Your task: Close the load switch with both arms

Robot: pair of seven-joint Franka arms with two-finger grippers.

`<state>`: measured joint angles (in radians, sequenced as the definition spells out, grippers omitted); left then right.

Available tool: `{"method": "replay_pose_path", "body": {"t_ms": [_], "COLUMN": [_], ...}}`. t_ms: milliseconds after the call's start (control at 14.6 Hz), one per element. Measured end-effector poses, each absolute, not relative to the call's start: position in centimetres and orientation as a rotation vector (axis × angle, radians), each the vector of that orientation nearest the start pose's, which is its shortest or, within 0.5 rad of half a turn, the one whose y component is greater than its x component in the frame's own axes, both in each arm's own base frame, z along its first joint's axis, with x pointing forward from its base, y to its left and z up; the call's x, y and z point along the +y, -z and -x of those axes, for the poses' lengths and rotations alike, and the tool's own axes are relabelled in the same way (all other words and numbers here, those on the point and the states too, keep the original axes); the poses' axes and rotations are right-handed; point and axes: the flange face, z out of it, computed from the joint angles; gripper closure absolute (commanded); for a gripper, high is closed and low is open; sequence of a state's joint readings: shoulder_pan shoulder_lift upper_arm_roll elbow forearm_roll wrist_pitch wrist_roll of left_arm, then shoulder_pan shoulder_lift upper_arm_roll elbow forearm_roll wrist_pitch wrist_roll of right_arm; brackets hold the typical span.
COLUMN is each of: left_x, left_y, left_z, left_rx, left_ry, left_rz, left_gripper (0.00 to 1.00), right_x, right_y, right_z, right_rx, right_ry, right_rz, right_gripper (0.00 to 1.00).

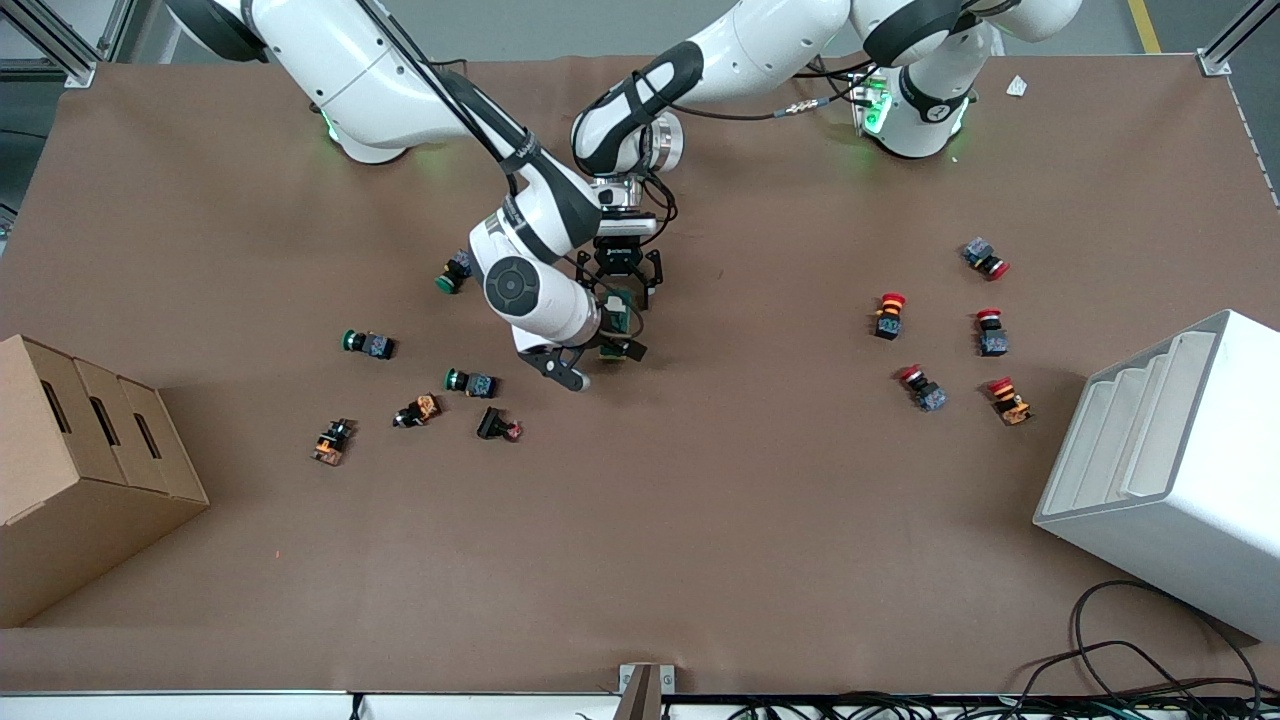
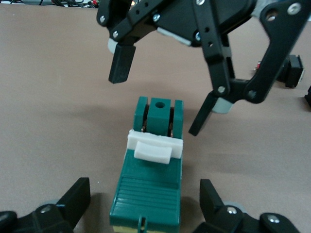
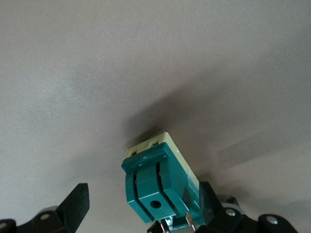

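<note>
The dark-green load switch lies on the brown table near its middle, with its white lever on top. My left gripper is open and low over one end of the switch; its fingers stand either side without touching. My right gripper is open at the other end. In the right wrist view the switch sits between the right fingers, close against one fingertip. The left wrist view also shows the right gripper open above the switch.
Green-capped and orange push buttons lie toward the right arm's end, near a cardboard box. Red-capped push buttons lie toward the left arm's end, near a white stepped bin. Cables trail at the nearest table edge.
</note>
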<state>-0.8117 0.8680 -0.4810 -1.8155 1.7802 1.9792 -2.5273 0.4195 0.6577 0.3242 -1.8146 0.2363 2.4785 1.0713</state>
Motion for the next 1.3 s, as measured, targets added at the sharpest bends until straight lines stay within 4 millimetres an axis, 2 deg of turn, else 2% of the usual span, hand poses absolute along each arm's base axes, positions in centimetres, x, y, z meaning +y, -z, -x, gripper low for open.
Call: {"method": "replay_pose_path", "body": {"t_ms": [547,1025,1298], "left_x": [-57.3,-57.3,-57.3], "left_y": [-9.1,-9.1,-9.1], "left_z": [-23.7,-23.7,-23.7], "left_rx": [-0.072,-0.085,-0.086], "left_ry": [1.506,1.509,1.510], "left_rz": [2.802,2.804,2.804], "left_gripper": [0.00,0.00,0.00], "right_x": [43.5,45.9,46.5], "right_y": [-19.0,-19.3,-19.7], "right_z": [-47.7,-45.7,-45.8], "right_rx": [0.823,0.857,0.864], "right_ry": [-0.492,-0.499,-0.471], "right_rz": [2.828,2.828,2.809], "right_gripper": [0.00,0.00,0.00]}}
